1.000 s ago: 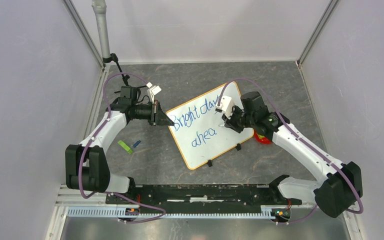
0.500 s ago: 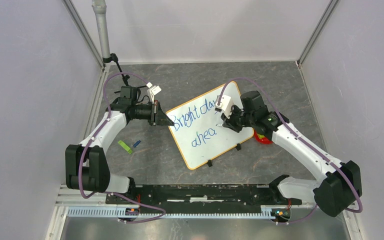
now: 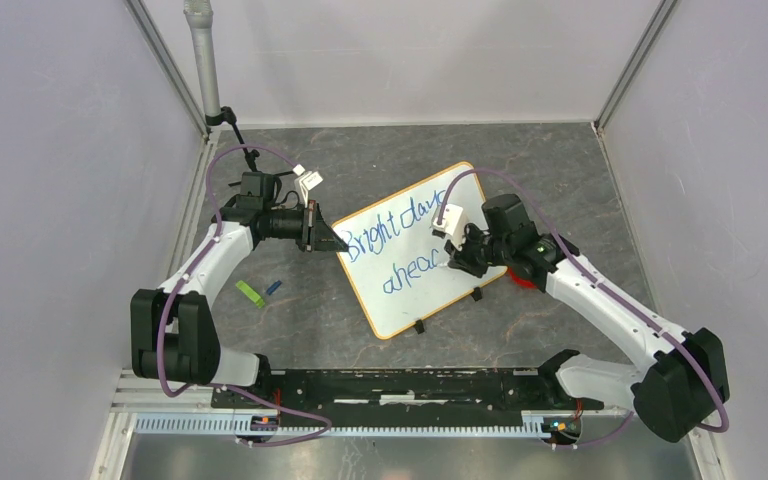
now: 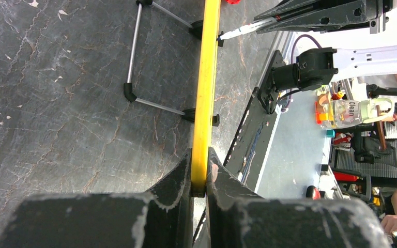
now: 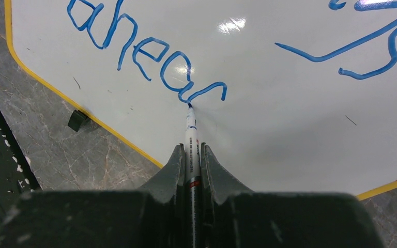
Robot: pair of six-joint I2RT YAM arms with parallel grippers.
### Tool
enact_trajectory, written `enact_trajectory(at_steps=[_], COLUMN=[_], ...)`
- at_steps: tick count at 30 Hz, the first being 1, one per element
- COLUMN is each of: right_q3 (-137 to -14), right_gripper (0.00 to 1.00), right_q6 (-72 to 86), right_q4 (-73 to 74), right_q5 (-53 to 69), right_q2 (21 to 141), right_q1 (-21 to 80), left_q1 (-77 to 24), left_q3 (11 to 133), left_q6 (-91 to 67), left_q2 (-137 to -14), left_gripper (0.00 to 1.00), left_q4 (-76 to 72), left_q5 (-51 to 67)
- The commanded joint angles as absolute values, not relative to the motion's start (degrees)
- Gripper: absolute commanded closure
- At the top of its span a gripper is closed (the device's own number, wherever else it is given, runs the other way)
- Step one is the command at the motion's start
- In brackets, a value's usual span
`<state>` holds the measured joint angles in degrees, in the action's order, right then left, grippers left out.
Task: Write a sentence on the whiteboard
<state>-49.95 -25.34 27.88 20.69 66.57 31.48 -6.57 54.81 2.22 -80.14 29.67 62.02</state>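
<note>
The whiteboard lies tilted on the grey floor, white with a yellow frame. The sentence in blue reads "Bright days" above "ahea" plus the start of a further letter. My left gripper is shut on the board's left edge, the frame pinched between its fingers. My right gripper is shut on a white marker, whose tip touches the board at the end of the lower line; it also shows in the left wrist view.
A green piece and a small blue cap lie on the floor left of the board. A red object sits under my right arm. Black clip feet stand at the board's near edge.
My right gripper has moved down a little at the end of "ahea", and a new blue stroke has appeared there. The left arm has not moved.
</note>
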Motion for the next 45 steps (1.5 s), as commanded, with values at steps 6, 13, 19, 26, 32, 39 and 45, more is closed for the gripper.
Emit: enact_trajectory(at_steps=[6,13,19,26,32,39,45], right_q3=[-55.76,-59.06,-62.93,-62.87,-59.48,-54.96,-52.12], right_gripper=[1.00,1.00,1.00,1.00,1.00,1.00,1.00], right_q6=[-27.18,-26.63,-27.11,-27.42,-27.01,-26.41,-26.45], right_q4=[27.39,25.78,25.86,26.44,27.25,27.29,27.94], right_q5=[16.13,15.84,15.37,16.34,18.34,19.58,20.61], right_q2=[68.66,70.73,72.19,72.31,71.02,68.95,67.47], right_q1=[29.73,28.95,28.30,28.30,28.30,28.38,28.39], left_q1=[-8.20,-8.22,-8.17,-8.18,-8.18,-8.18,-8.24], left_q3=[54.76,54.93,55.02,55.02,55.20,54.84,54.93], left_q6=[7.34,7.74,7.90,8.00,7.98,7.96,7.99], left_q2=[-80.86,-81.08,-81.39,-81.47,-81.82,-81.72,-81.72], left_gripper=[0.97,0.98,0.98,0.98,0.98,0.98,0.97], left_q4=[31.82,32.24,32.28,32.26,32.30,32.33,32.32], left_q5=[59.50,59.33,59.33,59.28,59.34,59.33,59.33])
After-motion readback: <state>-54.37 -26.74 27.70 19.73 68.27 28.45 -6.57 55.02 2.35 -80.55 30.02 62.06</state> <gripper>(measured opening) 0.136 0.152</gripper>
